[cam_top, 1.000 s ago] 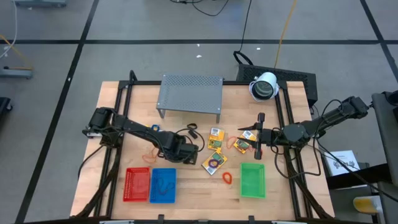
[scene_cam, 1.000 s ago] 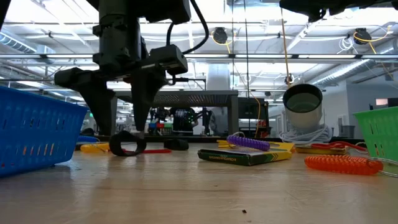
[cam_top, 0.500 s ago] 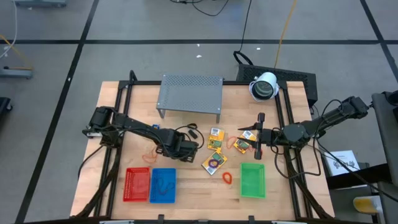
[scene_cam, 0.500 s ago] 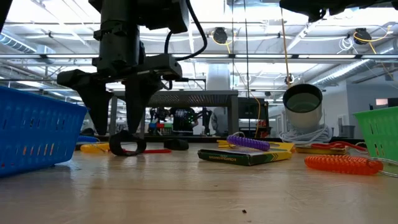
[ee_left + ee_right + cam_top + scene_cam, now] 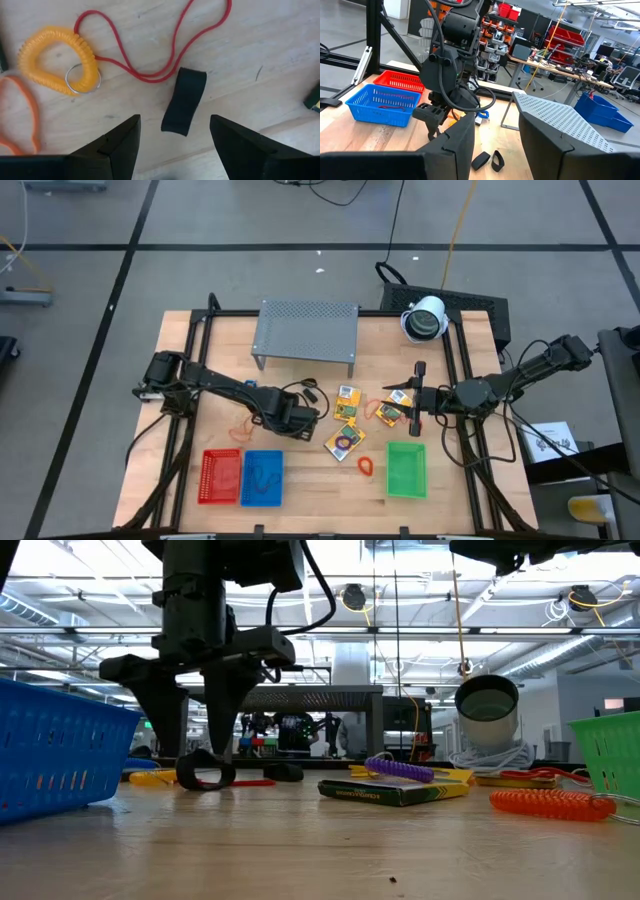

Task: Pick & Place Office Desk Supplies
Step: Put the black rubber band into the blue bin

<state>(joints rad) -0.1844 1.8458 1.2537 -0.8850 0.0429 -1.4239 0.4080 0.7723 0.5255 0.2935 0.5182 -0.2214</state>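
Observation:
A black band loop (image 5: 184, 100) lies on its edge on the wooden table, also seen in the low view (image 5: 205, 773). My left gripper (image 5: 175, 145) points straight down over it, open, one finger on each side, not touching. A yellow coil with a metal ring (image 5: 57, 60), a red rubber band (image 5: 150, 50) and an orange band (image 5: 20, 115) lie beside it. Yellow packets (image 5: 346, 402) lie mid-table, one carrying a purple coil (image 5: 400, 770). My right gripper (image 5: 496, 120) waits level and open above the table's right side (image 5: 416, 396).
Red (image 5: 221, 476), blue (image 5: 262, 477) and green (image 5: 406, 469) baskets stand along the near edge. A grey perforated shelf (image 5: 306, 328) stands at the back, with a white round device (image 5: 425, 318) at the back right. An orange coil (image 5: 366, 465) lies left of the green basket.
My left gripper has turned a little about its downward line while staying over the black band; its fingers stay as wide apart as before. The band has not moved.

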